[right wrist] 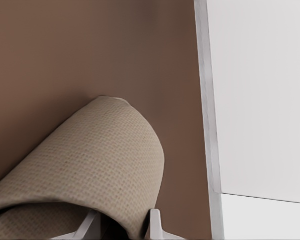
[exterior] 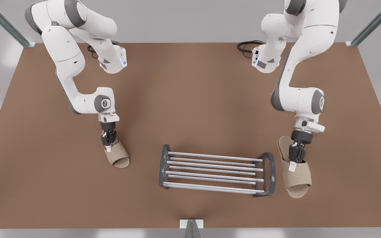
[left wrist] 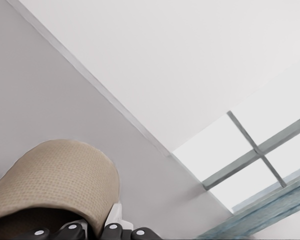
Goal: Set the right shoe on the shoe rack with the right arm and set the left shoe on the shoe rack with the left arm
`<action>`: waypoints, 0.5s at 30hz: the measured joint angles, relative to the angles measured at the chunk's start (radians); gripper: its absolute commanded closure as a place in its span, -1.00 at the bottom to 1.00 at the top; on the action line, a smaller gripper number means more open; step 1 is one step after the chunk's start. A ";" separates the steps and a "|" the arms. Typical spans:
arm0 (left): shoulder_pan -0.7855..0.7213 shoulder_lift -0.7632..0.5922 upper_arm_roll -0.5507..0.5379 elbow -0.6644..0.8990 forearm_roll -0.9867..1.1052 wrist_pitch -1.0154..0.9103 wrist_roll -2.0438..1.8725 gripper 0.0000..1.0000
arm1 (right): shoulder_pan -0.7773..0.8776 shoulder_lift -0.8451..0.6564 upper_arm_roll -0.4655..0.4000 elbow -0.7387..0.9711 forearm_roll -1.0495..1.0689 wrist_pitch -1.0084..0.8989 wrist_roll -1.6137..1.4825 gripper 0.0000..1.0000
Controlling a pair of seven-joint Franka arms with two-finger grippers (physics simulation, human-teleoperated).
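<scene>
Right gripper (exterior: 295,161) pinches the rim-soled beige woven slipper's strap (exterior: 295,175), 3 o'clock of silver-rod rack (exterior: 215,170); left gripper (exterior: 108,142) clamps the plain beige slipper (exterior: 117,154), 9 o'clock. Lift level, clear end frames.

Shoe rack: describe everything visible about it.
The shoe rack is low and open. Several pale silver horizontal rods, metal by their look, run between two dark grey arched end frames. It stands upright on the brown table, near the table's front edge and slightly skewed to it. It sits between the left shoe and the right shoe, apart from both. No shoe lies on it, and only the table touches it.
</scene>
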 measured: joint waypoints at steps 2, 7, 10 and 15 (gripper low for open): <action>0.002 -0.024 -0.078 0.051 -0.015 0.138 -0.009 0.57 | 0.000 0.000 -0.001 0.000 0.000 0.001 0.000 0.15; -0.039 0.007 -0.211 0.175 -0.037 0.380 -0.053 0.57 | 0.000 -0.001 -0.001 0.006 0.000 0.000 0.000 0.22; -0.122 0.100 -0.223 0.279 -0.041 0.457 -0.095 0.57 | 0.000 -0.004 -0.001 0.007 0.000 -0.001 0.001 0.22; -0.155 0.264 -0.214 0.433 -0.036 0.520 -0.152 0.57 | 0.000 -0.013 0.000 0.008 0.000 -0.003 0.001 0.22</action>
